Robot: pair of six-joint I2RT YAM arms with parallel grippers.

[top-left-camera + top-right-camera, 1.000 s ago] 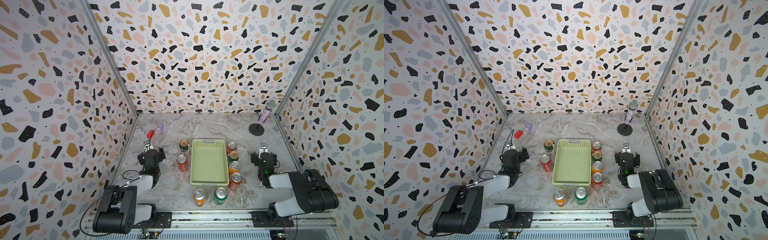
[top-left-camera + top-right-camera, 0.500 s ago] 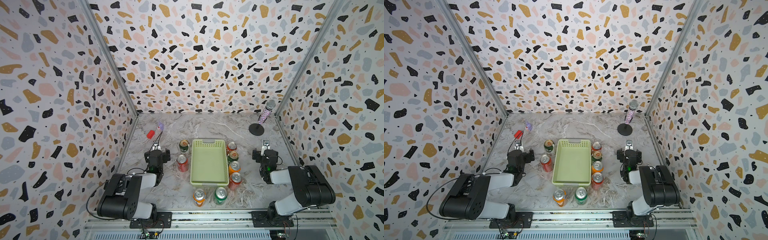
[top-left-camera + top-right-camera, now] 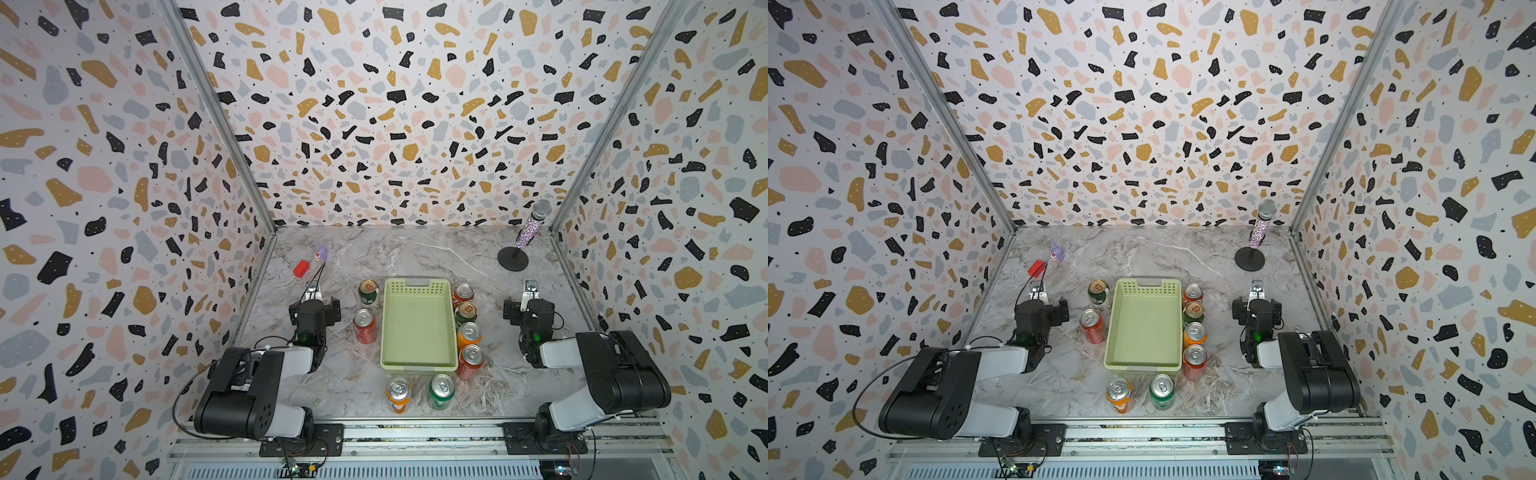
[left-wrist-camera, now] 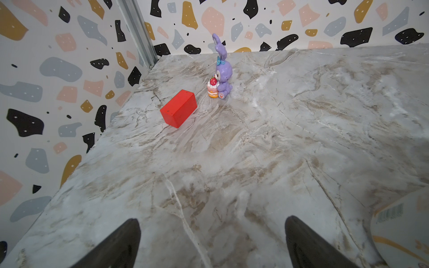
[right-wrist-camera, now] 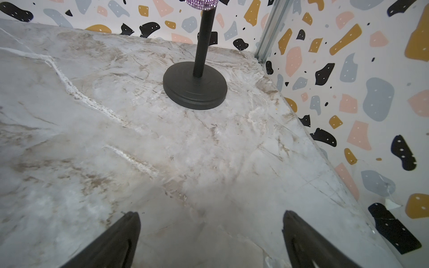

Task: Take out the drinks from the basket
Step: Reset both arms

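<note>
The pale green basket [image 3: 417, 332] [image 3: 1144, 328] lies in the middle of the marble table with nothing in it. Several drinks stand around it: a dark green can [image 3: 368, 292] and a red can [image 3: 364, 326] on its left, a row led by a red can [image 3: 463, 294] on its right, and an orange can [image 3: 398, 394] and a green can [image 3: 440, 390] in front. My left gripper [image 3: 314, 306] [image 4: 212, 222] hangs open left of the cans, holding nothing. My right gripper [image 3: 528, 309] [image 5: 211, 215] is open and bare right of the row.
A glittery microphone [image 3: 528, 230] on a black round stand [image 5: 195, 88] occupies the back right corner. A red block [image 4: 178, 109] and a purple bunny figure [image 4: 221, 74] sit at the back left. Patterned walls close three sides. A can's side [image 4: 399, 227] shows near the left gripper.
The left gripper has shifted right, closer to the cans, and the right gripper has edged toward the back. Both stay open. The basket and cans have not moved.
</note>
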